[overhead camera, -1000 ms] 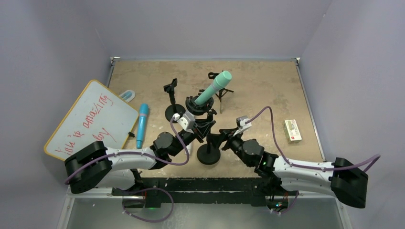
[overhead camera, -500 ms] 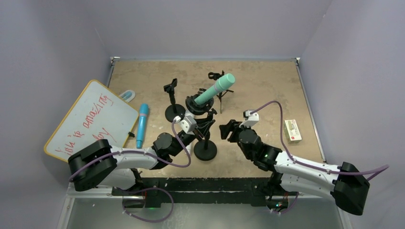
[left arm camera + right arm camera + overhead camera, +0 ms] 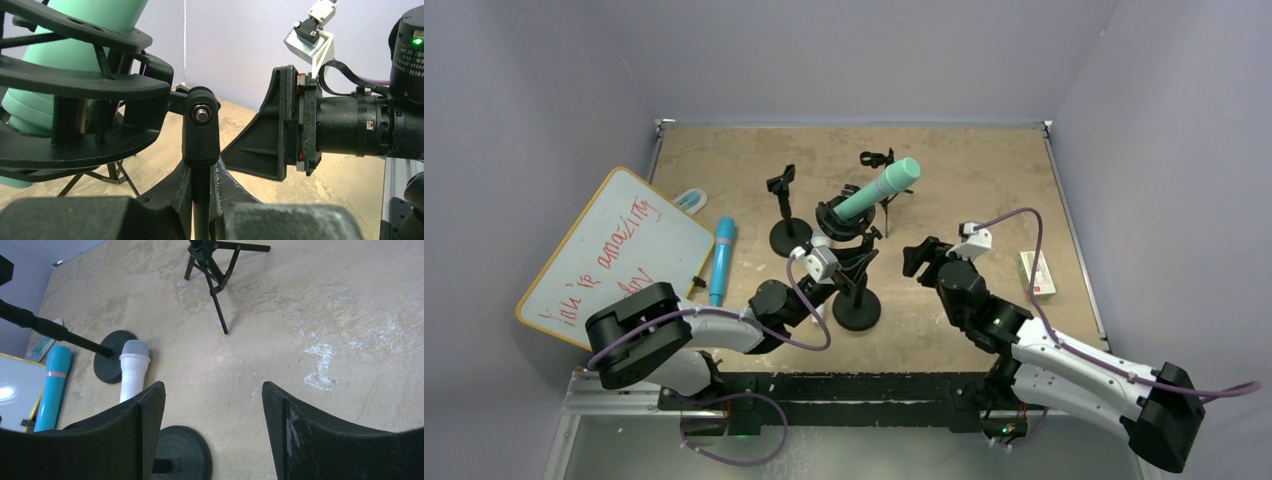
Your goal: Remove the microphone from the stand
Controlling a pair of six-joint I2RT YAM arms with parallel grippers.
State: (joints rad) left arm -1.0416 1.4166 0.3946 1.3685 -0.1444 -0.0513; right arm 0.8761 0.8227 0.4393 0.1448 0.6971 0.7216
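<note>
Right arm has swung out since a second ago: the right end effector (image 3: 921, 258) was down by the round foot of the stand (image 3: 857, 310) and now sits further up the bench (image 3: 984, 180) and off to the right. The stand got nudged a bit too, with the microphone (image 3: 879, 188) sagging closer to level. Going left to right, there's a whiteboard (image 3: 614, 250) propped at the left edge with a blue cylinder (image 3: 721, 262) lying just beside it. Then comes the left end effector (image 3: 854, 268), clamped shut on the stand's post just under the pivot, so it's basically pinning the thing down. The mint green microphone sits in the cradle (image 3: 839, 220) on top of that post. Its long axis slants from the tail, low on the near-left, up to the head at the far right. Next over, the right end effector has its jaws spread wide with nothing between them but bare bench. From there the mic lies up and to the left, head end pointing roughly over to that arm's side. My guess is the right arm does the pulling, since it's the free one, and it'd need to slide the mic out along that slant rather than straight up. A small box (image 3: 1036, 273) sits well apart on the far right.
</note>
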